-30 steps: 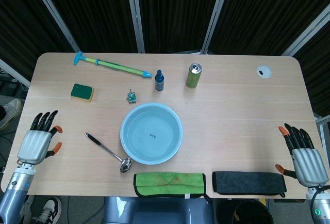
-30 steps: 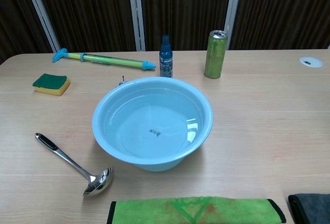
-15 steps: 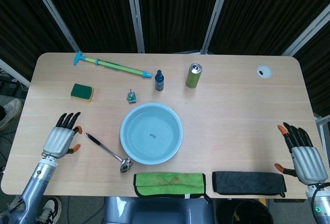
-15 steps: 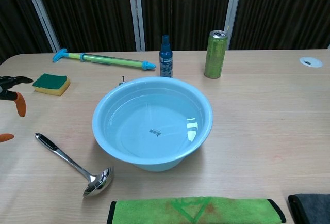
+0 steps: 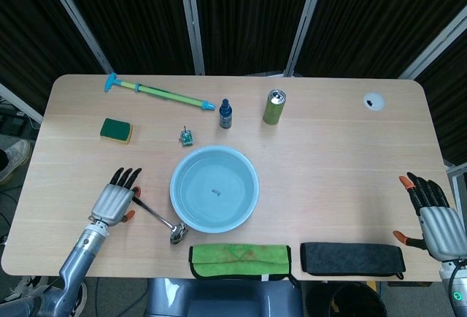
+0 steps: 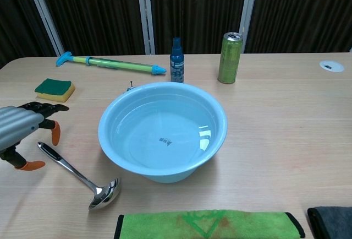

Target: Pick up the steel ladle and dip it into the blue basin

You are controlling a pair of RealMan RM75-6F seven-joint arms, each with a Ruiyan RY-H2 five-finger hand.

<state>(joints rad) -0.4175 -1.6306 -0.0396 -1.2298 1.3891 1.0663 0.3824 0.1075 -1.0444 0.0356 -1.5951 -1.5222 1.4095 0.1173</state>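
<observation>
The steel ladle [image 5: 156, 216] [image 6: 80, 176] lies flat on the table, left of the blue basin [image 5: 214, 188] [image 6: 163, 130], its black handle tip pointing away from me and its bowl near the front. The basin holds clear water. My left hand [image 5: 115, 199] [image 6: 23, 127] is down at the table beside the handle end with fingers spread and nothing in it. Far away at the table's right front edge, my right hand [image 5: 435, 220] is open and shows only in the head view.
A green cloth [image 5: 240, 261] and a dark cloth [image 5: 352, 258] lie along the front edge. Behind the basin stand a blue spray bottle [image 5: 225, 113] and a green can [image 5: 274, 107]. A sponge [image 5: 116, 130], a long water squirter [image 5: 158, 92] and a small clip [image 5: 187, 137] lie at back left.
My left hand has travelled right from the table's left edge to the ladle's handle end. The right hand has drifted slightly toward the right front edge. The ladle and basin have not moved.
</observation>
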